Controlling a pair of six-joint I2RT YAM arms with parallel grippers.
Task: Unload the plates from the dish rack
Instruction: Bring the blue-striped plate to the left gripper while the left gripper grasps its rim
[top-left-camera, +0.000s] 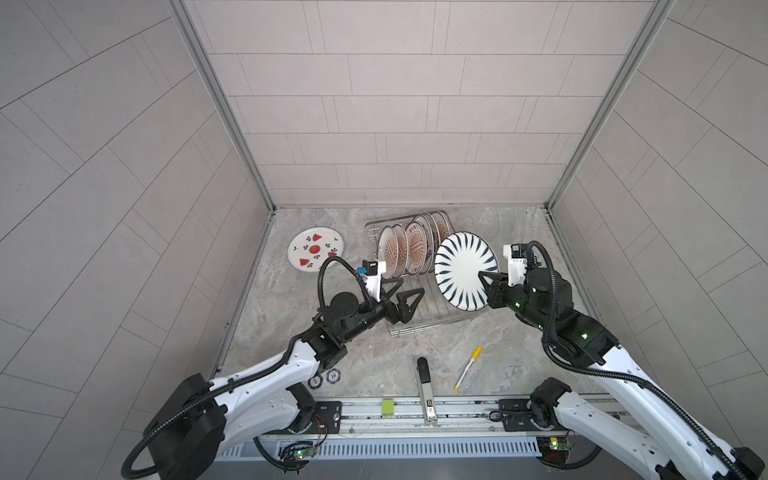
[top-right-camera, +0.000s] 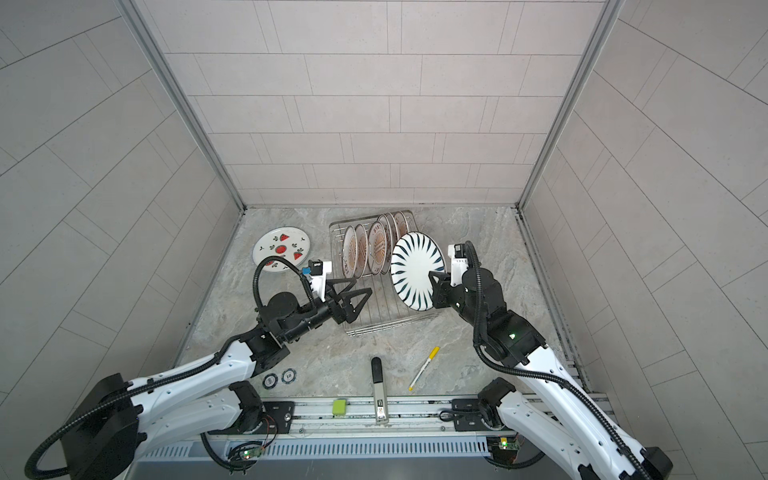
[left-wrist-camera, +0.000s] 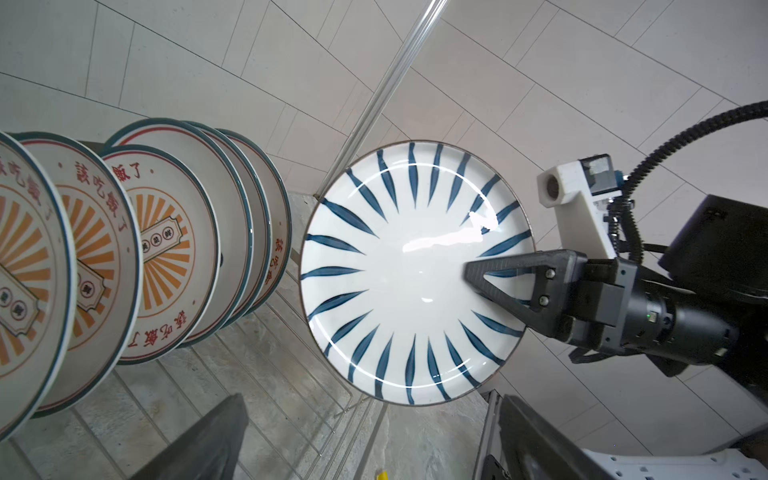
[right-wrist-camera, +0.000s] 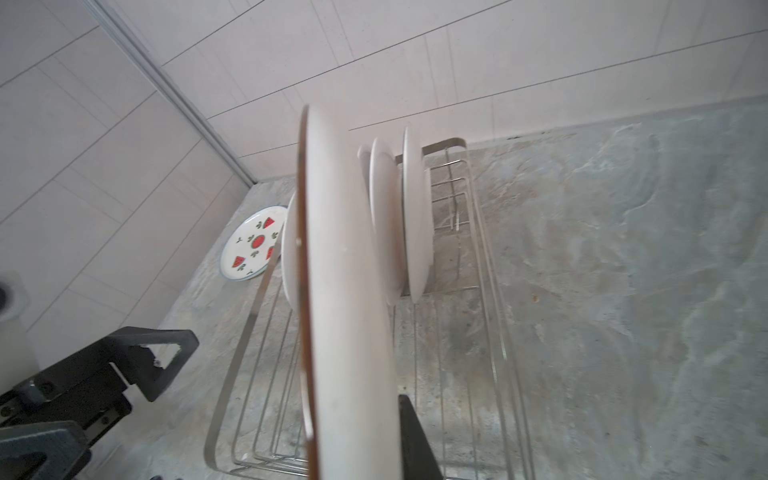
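Observation:
My right gripper (top-left-camera: 484, 277) is shut on the rim of a white plate with dark blue radial stripes (top-left-camera: 461, 266), held upright at the right side of the dish rack (top-left-camera: 415, 328). The wrist views show that striped plate (left-wrist-camera: 407, 270) face-on and the same plate (right-wrist-camera: 345, 291) edge-on. Several sunburst plates (top-left-camera: 409, 247) stand on edge in the rack's far half. A watermelon plate (top-left-camera: 316, 249) lies flat on the table to the left. My left gripper (top-left-camera: 411, 286) hangs open over the rack's near-left part, holding nothing.
Near the front edge lie two poker chips (top-left-camera: 324, 378), a black and silver tool (top-left-camera: 424, 388) and a yellow-capped marker (top-left-camera: 467, 369). A green block (top-left-camera: 387, 406) sits on the front rail. Tiled walls close in the back and both sides.

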